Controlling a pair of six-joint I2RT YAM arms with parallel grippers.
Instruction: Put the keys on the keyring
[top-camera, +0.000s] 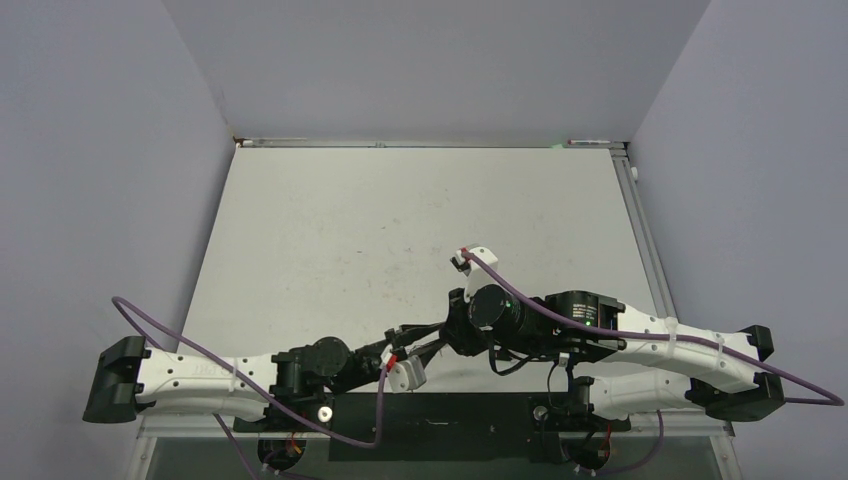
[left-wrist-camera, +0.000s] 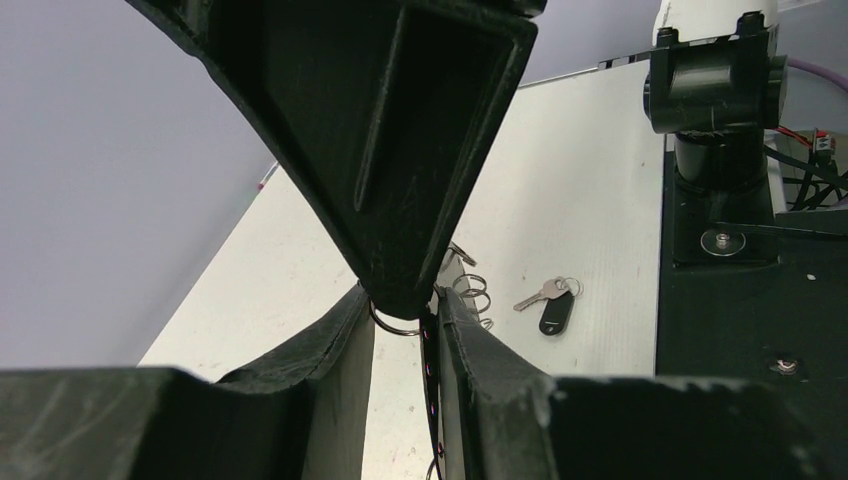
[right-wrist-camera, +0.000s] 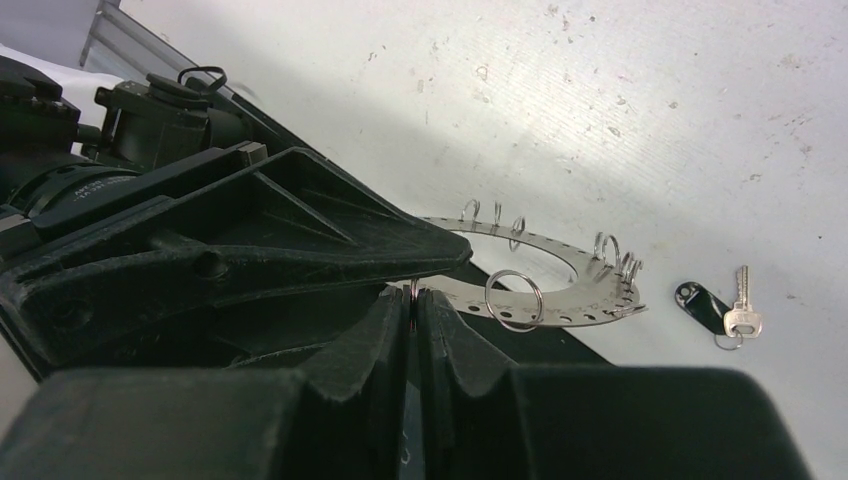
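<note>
The keyring (right-wrist-camera: 590, 298), a flat grey disc fringed with wire loops, hangs well above the table's near edge. My left gripper (left-wrist-camera: 403, 296) is closed on it: the disc runs edge-on (left-wrist-camera: 429, 350) along one finger, and a wire loop (left-wrist-camera: 395, 331) spans the gap to the other. My right gripper (right-wrist-camera: 412, 297) is opening around that wire loop (right-wrist-camera: 412, 288) at the disc's rim. In the top view both grippers (top-camera: 430, 340) (top-camera: 453, 332) meet tip to tip. A silver key (right-wrist-camera: 742, 300) with a black tag (right-wrist-camera: 703, 302) lies flat on the table (left-wrist-camera: 556, 312), apart from the ring.
Another larger loop (right-wrist-camera: 514, 298) stands up from the ring's near rim. The black base plate (left-wrist-camera: 740, 330) and the right arm's base (left-wrist-camera: 715, 90) lie right beside the key. The white table (top-camera: 400, 220) is walled at the back and sides.
</note>
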